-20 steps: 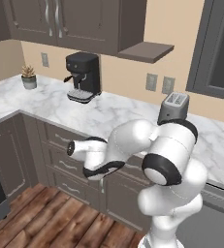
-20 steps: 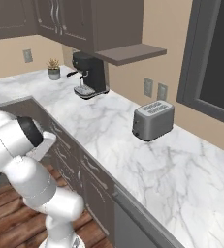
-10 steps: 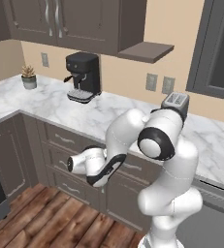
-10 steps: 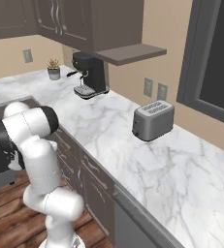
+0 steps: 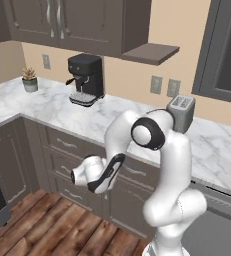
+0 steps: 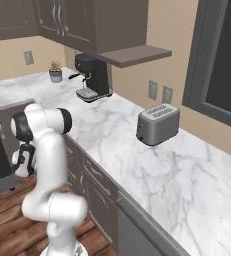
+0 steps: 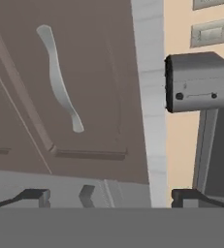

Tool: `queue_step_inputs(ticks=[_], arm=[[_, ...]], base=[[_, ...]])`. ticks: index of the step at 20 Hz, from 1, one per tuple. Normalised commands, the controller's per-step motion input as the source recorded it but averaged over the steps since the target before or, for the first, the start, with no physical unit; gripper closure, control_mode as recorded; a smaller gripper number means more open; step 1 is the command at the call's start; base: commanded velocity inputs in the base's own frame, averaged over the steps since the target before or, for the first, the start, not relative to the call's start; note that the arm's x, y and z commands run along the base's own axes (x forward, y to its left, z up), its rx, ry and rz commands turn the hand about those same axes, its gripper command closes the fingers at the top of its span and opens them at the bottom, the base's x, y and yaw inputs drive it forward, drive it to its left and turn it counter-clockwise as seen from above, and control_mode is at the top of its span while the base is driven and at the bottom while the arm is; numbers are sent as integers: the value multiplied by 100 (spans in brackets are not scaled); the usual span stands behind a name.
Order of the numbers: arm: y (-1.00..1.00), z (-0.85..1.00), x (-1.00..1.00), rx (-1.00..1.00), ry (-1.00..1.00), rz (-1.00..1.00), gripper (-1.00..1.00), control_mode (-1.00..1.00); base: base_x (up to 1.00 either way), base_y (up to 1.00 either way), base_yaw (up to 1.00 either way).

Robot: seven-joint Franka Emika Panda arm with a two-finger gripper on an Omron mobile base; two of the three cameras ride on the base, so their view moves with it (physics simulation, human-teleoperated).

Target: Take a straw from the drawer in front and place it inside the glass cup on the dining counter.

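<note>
Illumination is even and diffuse, moderately bright, without glare. Shadows are faint and soft-edged. All views appear slightly soft; the hand view is coarsest. No edge distortion.

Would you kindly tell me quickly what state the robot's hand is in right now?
Hand: open and empty, fingertips apart, facing the closed drawer front with its silver handle.

You're looking at a glossy white arm (image 5: pixel 169 165) of rounded segments with black joint rings, ending in 2 small dark fingertips (image 7: pixel 33 196).
</note>
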Motion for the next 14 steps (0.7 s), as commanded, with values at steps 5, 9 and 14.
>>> queue_step_inputs(ticks=[5,9,14], arm=[[-29,-18,24,-9,0,-5,-100,-100],[-25,-17,33,-8,0,-4,-100,-100],[-24,-26,27,-8,0,-4,-100,-100]], base=[[0,0,0],[0,0,0],[0,0,0]])
